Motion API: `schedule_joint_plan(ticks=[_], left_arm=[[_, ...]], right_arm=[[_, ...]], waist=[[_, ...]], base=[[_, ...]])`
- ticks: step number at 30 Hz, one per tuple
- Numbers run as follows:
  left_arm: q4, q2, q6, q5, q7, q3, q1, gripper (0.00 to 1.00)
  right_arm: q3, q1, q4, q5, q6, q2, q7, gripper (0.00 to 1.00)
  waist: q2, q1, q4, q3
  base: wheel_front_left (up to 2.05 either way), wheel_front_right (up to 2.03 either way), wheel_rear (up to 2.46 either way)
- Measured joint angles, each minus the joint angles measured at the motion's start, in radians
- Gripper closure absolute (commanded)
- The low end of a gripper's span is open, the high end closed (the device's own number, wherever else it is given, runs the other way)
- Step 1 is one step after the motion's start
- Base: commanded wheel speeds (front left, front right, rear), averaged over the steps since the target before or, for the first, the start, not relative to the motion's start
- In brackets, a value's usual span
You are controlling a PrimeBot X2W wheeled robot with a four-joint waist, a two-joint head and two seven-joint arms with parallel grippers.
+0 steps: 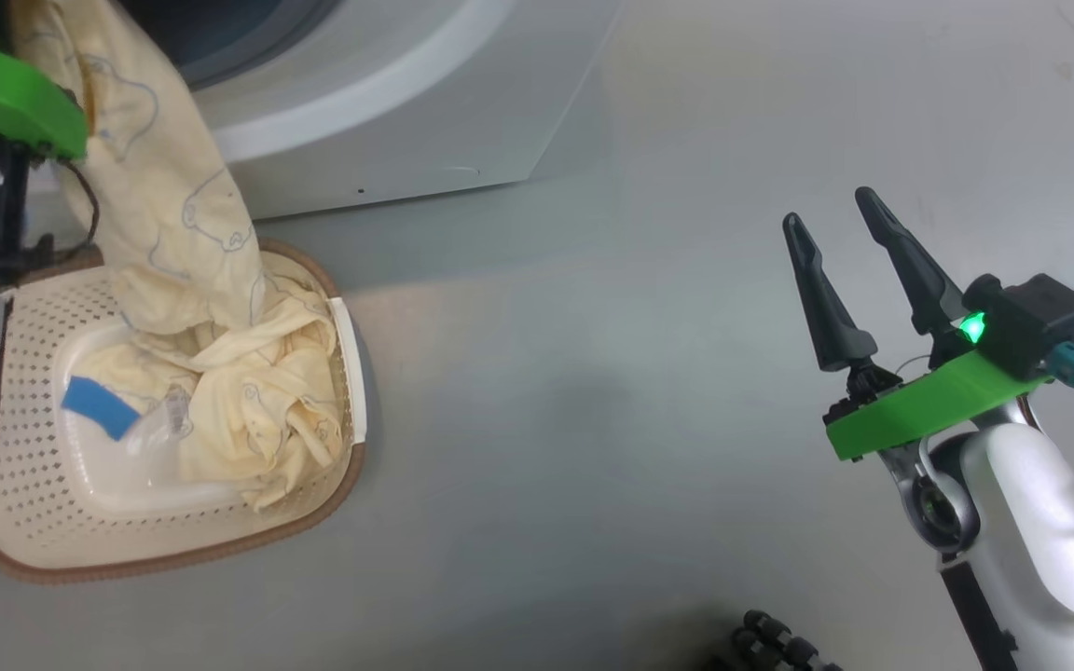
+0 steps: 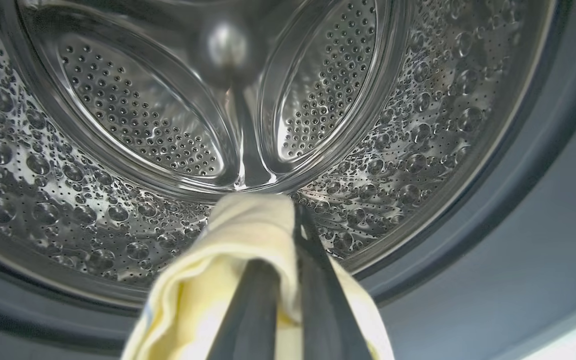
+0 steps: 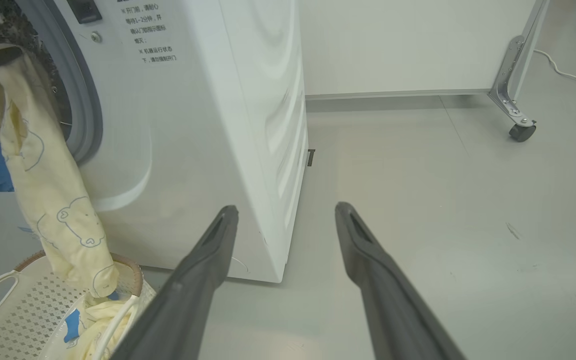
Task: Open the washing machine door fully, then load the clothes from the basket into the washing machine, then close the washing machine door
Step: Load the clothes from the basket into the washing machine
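Currently the left gripper (image 2: 284, 216) is clamped on a fold of the clothes (image 2: 240, 235). Its fingers are closed tight through the cloth at the mouth of the washing machine (image 1: 388, 121), with the steel drum (image 2: 143, 115) directly ahead.

In the head view the pale yellow garment hangs from the upper left of the frame into the basket (image 1: 34, 503) at lower left. Its tail and more fabric lie bunched there.

The right gripper (image 1: 831, 212) stands at middle right above the floor (image 1: 593, 419), fingers spread wide and holding nothing.

Assessment: the fabric is light, soft and limp, so it drapes and trails. The lower end is likely to drag on the basket rim or the grey seal (image 3: 88, 115). A hold on a bunched fold near mid-length would serve better than one on an edge.
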Motion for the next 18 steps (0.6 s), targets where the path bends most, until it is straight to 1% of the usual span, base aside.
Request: schedule_joint_plan(ticks=[8, 18], left_arm=[[0.242, 0.003, -0.014, 0.008, -0.033, -0.018, -0.203, 1.0], [0.449, 0.012, -0.017, 0.037, -0.054, -0.058, -0.421, 1.0]], right_arm=[[0.011, -0.031, -0.003, 0.009, 0.0, 0.006, 0.0, 0.0], [0.039, -0.074, -0.009, 0.01, 0.0, 0.012, 0.0, 0.0]], waist=[[0.0, 0.0, -0.04, 0.054], [0.0, 0.0, -0.085, 0.127]], base=[[0.0, 0.0, 0.0], [0.0, 0.0, 0.0]])
